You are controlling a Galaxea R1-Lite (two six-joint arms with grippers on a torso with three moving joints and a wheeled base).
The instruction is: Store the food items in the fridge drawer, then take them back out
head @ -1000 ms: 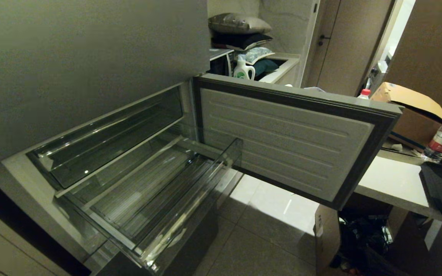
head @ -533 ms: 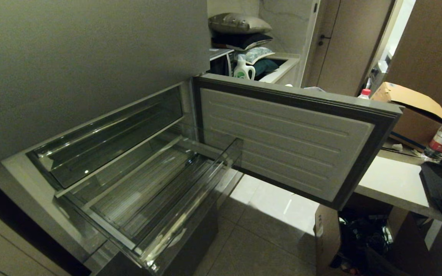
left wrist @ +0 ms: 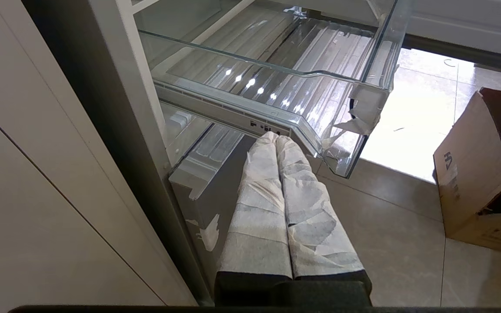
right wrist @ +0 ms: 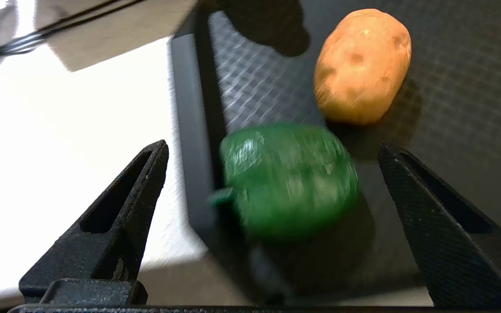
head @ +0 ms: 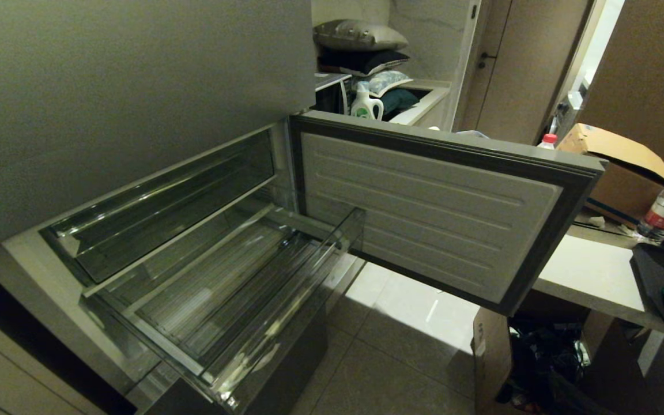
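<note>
Fridge drawer (head: 263,300): pulled out, nothing inside; the grey door (head: 424,213) swung wide beside it
Bell pepper (right wrist: 287,180): on the black tray (right wrist: 194,130) on the tabletop (head: 585,274), close to its rim
Potato (right wrist: 361,65): on the same tray, just beside the pepper
Right pincer (right wrist: 272,174): spread wide above the pepper, holding nothing
Left pincer (left wrist: 276,139): wrapped fingers pressed together, below the drawer's front

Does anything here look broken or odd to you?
Yes: the fridge drawer has torn whitish film peeling from its front corner. The left claw is wrapped in crumpled white tape.
</note>
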